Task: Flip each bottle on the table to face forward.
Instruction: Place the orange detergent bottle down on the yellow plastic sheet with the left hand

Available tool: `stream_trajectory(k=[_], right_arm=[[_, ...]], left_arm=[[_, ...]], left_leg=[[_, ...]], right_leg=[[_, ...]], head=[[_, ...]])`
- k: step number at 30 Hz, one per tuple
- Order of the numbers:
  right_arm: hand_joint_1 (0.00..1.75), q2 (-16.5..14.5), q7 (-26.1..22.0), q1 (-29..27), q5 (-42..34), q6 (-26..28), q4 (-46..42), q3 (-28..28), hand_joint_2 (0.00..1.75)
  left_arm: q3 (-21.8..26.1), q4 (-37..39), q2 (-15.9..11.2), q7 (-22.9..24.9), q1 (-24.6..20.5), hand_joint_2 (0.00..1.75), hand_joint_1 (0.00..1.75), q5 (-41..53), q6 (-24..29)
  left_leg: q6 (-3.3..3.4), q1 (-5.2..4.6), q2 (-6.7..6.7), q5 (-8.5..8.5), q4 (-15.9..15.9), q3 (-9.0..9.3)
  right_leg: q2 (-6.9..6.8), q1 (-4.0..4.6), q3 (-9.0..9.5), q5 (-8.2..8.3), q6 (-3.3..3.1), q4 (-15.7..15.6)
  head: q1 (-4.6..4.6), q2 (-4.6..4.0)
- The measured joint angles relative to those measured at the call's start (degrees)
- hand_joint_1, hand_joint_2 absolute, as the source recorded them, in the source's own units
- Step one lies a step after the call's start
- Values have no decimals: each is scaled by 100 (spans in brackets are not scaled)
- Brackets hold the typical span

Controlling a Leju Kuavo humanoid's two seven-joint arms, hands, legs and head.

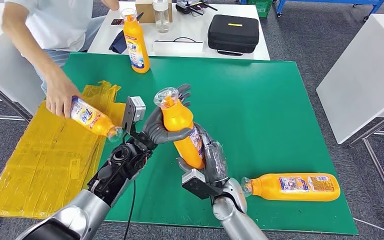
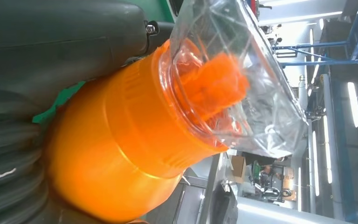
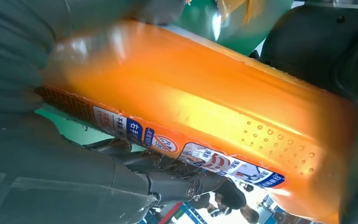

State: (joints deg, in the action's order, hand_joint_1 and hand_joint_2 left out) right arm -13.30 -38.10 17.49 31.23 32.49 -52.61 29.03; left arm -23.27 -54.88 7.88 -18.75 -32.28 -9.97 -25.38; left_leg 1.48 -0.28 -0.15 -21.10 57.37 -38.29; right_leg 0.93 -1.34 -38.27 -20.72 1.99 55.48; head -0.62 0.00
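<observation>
My right hand (image 1: pixel 211 162) grips the orange bottle's (image 1: pixel 182 130) lower body, left hand (image 1: pixel 166 125) is open at its shoulder, bottle tilted upright between them.

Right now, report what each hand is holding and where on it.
Only the right hand holds an orange bottle: the left hand is open at its upper body below the neck, the right hand grips its lower body near the base.
</observation>
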Motion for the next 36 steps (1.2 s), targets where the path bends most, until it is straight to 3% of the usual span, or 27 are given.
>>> stream_trajectory(k=[3,4,34,35,36], right_arm=[[175,-4,-39,44,-27,60,87,48,175],[175,-5,-43,62,-41,65,114,57,175],[175,-19,-66,211,-243,229,363,208,175],[147,-18,-62,205,-244,233,355,207,175],[104,-16,-60,198,-246,234,341,206,175]], left_arm=[[-36,85,-1,-72,-16,175,169,-15,17],[-42,100,-1,-102,-15,175,175,-23,42],[-55,109,5,-172,0,175,175,-195,105],[-59,108,6,-174,-1,175,175,-198,107],[-62,105,7,-178,-2,175,175,-203,111]], left_leg=[[0,0,0,0,0,0],[0,0,0,0,0,-1],[0,0,-1,0,0,-1],[0,0,-1,0,0,-1],[0,0,-1,0,0,-1]], right_leg=[[0,0,0,0,0,0],[0,0,0,0,0,0],[0,0,0,0,0,0],[0,0,-1,0,0,0],[0,0,-1,0,0,0]], head=[[-1,0],[-1,0],[0,0],[0,0],[1,0]])
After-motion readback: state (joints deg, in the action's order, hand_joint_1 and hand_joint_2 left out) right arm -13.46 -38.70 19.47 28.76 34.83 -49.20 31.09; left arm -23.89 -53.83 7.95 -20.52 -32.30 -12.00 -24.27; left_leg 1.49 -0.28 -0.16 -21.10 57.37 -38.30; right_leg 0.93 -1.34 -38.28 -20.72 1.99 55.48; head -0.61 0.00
